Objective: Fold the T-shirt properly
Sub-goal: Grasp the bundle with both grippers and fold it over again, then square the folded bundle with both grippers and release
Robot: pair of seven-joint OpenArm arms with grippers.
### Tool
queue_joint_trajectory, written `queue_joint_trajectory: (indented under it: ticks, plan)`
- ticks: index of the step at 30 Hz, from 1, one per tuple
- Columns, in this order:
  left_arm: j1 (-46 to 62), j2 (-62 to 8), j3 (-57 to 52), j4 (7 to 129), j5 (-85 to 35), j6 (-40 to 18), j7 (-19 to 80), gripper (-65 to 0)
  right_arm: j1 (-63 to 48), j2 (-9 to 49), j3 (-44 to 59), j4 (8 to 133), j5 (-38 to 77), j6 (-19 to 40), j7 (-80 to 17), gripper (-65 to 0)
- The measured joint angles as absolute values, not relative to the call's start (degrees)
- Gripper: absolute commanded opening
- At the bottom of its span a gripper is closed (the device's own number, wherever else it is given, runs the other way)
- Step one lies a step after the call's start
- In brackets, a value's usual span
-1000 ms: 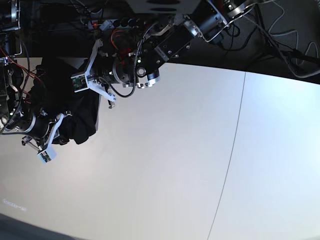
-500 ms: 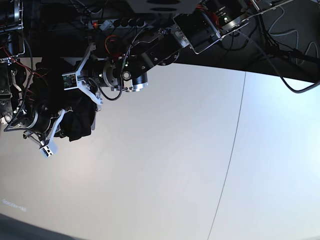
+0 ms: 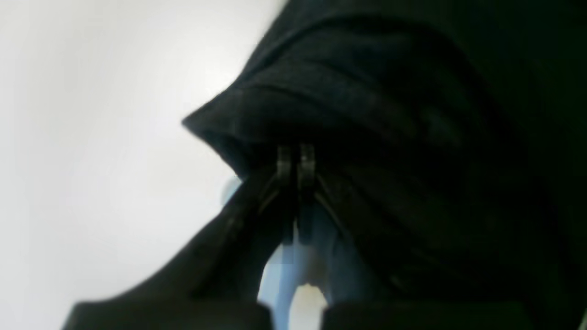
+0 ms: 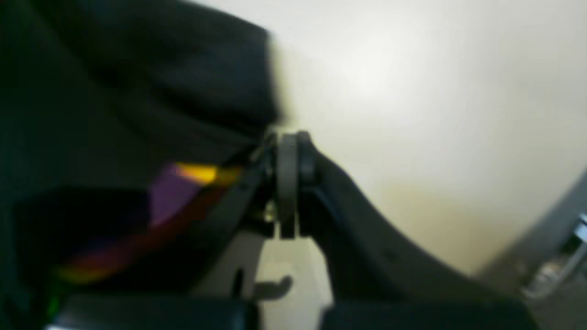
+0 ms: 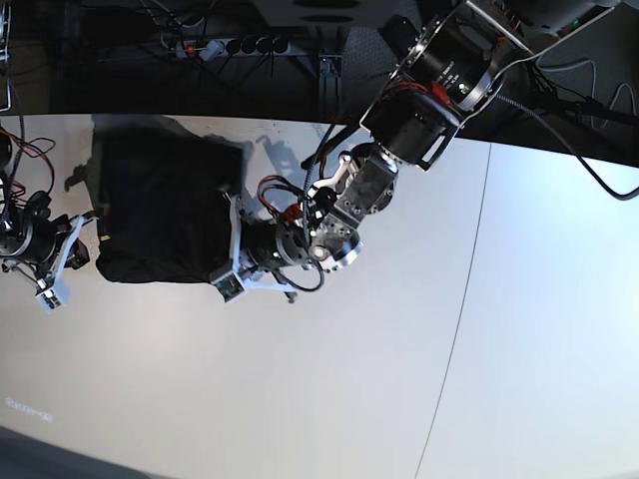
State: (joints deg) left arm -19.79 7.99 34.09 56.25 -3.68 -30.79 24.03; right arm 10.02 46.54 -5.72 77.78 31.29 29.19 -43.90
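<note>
Both clamped: left gripper (image 3: 295, 158), right gripper (image 4: 290, 151) pinching T-shirt (image 5: 160, 205) edges.

Your left pincer (image 5: 228, 261) and right pincer (image 5: 88, 242) are both clamped tight — arms reaching low, one from each side, facing inward.

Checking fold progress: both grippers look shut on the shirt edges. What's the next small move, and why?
Probably keep both grippers shut and go on moving the shirt. The shirt is still held up above the table, with the left gripper pinching its one edge and the right gripper pinching the opposite one, beside the coloured print. Letting go leaves this fold lying as it is.
</note>
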Motion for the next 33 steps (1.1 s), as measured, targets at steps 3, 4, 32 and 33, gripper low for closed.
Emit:
queue_joint_trajectory:
  ticks: [3, 4, 32, 33]
  plan:
    - [-22.0, 6.13, 32.38, 56.07, -3.75, -31.03, 24.1, -65.0, 10.0, 46.76, -5.58, 77.76, 32.88, 29.19, -44.42, -65.0]
    - [-23.0, 5.37, 32.29, 55.99, -3.84, -31.07, 24.27, -65.0, 10.0, 46.65, -5.58, 77.76, 33.45, 29.19, -44.42, -65.0]
    - [-2.7, -6.7, 32.99, 90.76, -23.18, -36.91, 42.3, -65.0, 20.84, 33.08, -5.58, 68.05, 27.79, 29.26, -41.91, -65.0]
    - [-2.15, -6.7, 33.69, 90.76, -23.03, -36.97, 42.26, -65.0, 21.52, 32.12, -5.67, 66.94, 27.16, 29.26, -41.93, -65.0]
